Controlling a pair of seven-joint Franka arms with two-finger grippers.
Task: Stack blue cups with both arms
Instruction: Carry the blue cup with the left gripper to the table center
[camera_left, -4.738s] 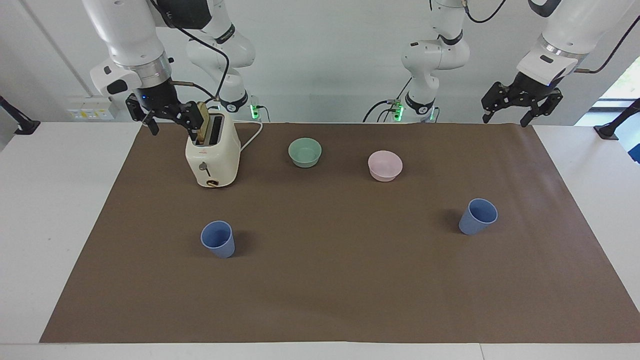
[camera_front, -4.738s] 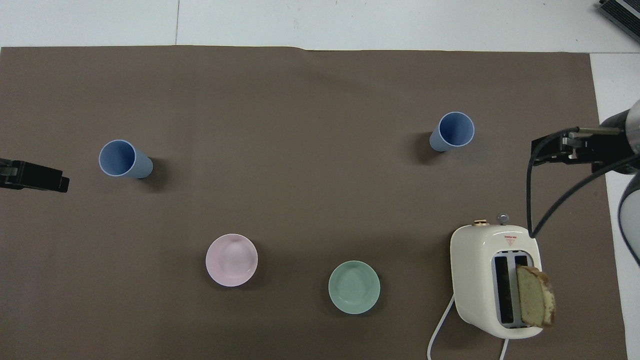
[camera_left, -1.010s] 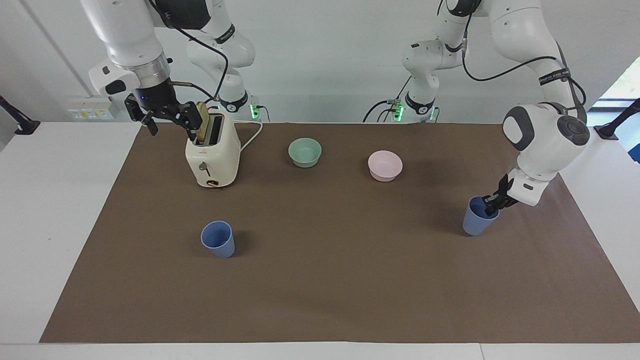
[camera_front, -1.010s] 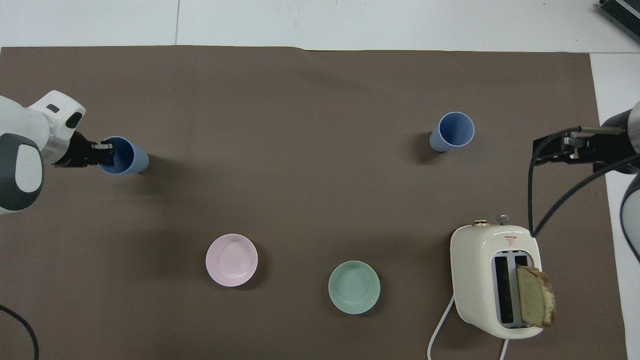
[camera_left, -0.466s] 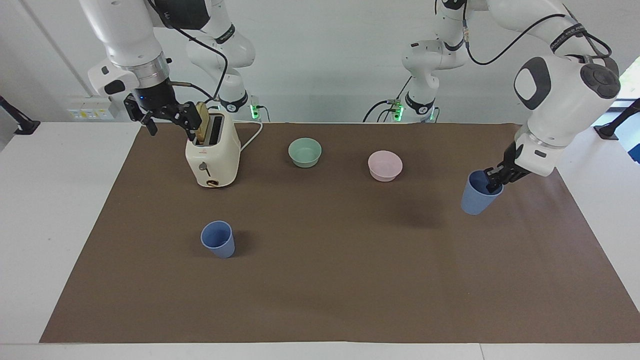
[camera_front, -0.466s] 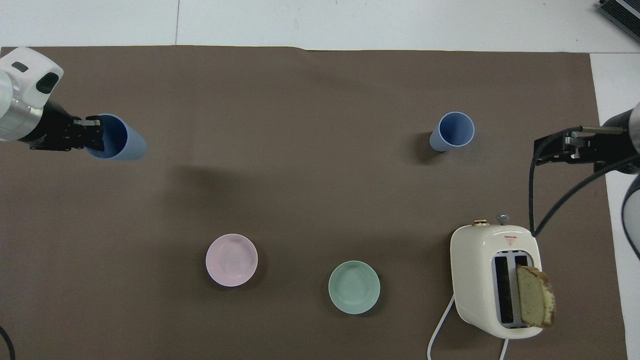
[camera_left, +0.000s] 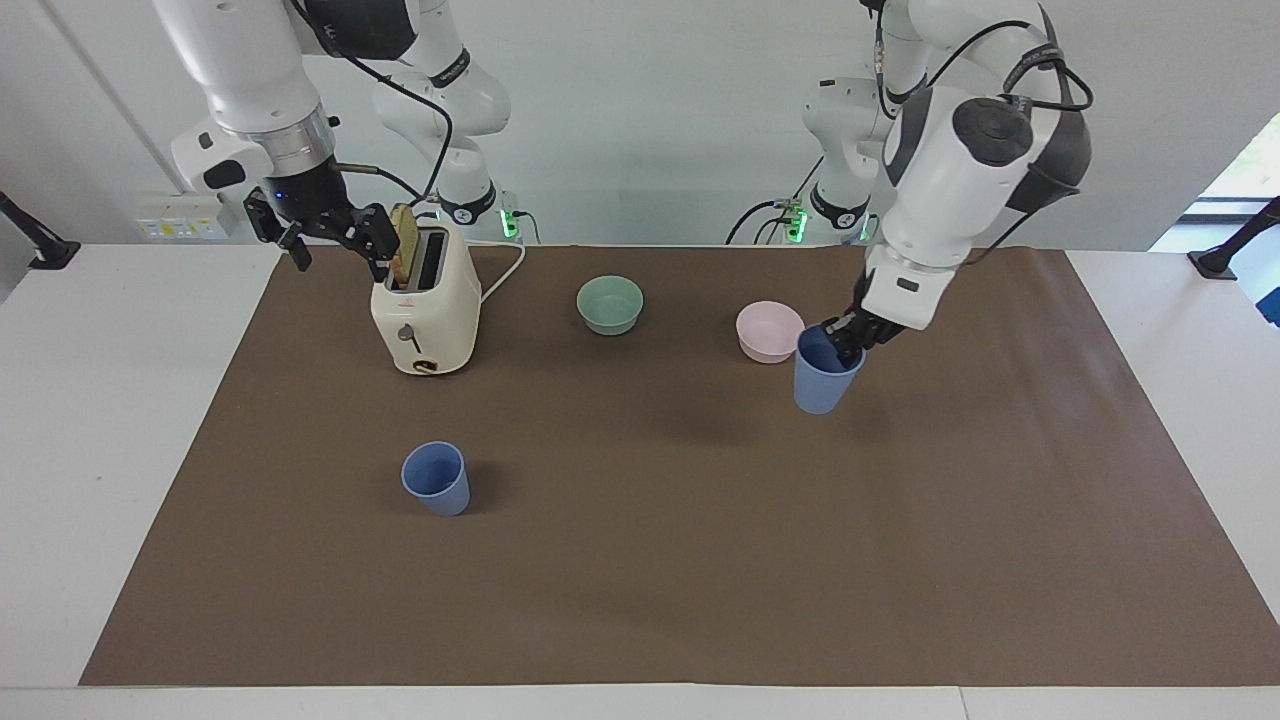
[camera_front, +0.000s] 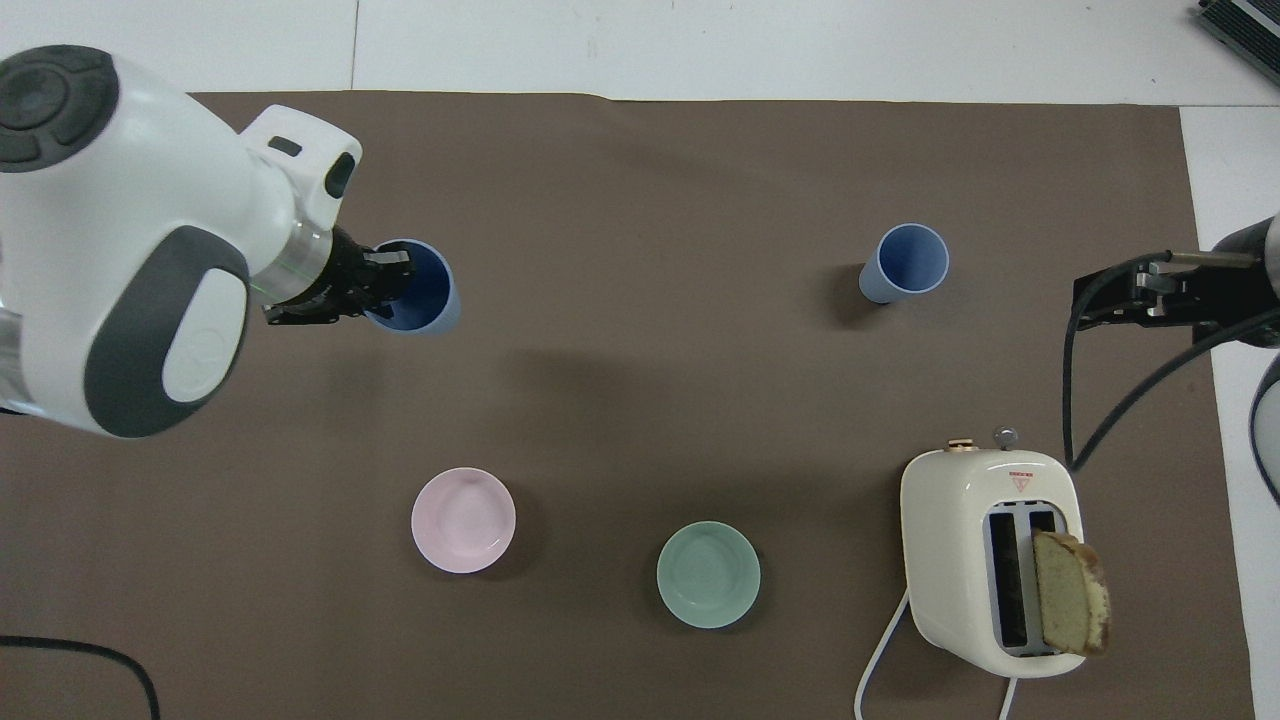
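You have two small matte blue plastic tumblers: one carried in the air (camera_left: 826, 378) and one standing on the mat (camera_left: 436, 478). You have two shallow bowls, one pale green (camera_left: 610, 304) and one pale pink (camera_left: 768, 331). There is one cream two-slot toaster (camera_left: 425, 310), with one slice of bread (camera_front: 1072, 606) sticking up from a slot. One brown mat (camera_left: 650, 560) covers the table. Two white jointed robot arms stand over it, one at each end.

The right claw (camera_front: 1120, 300) is partly cut off by the overhead view's edge, the left claw (camera_left: 845, 340) tips are hidden inside the raised blue cup (camera_left: 822, 372), and the toaster (camera_front: 990, 560) conceals the bread slice's (camera_front: 1072, 592) lower part.
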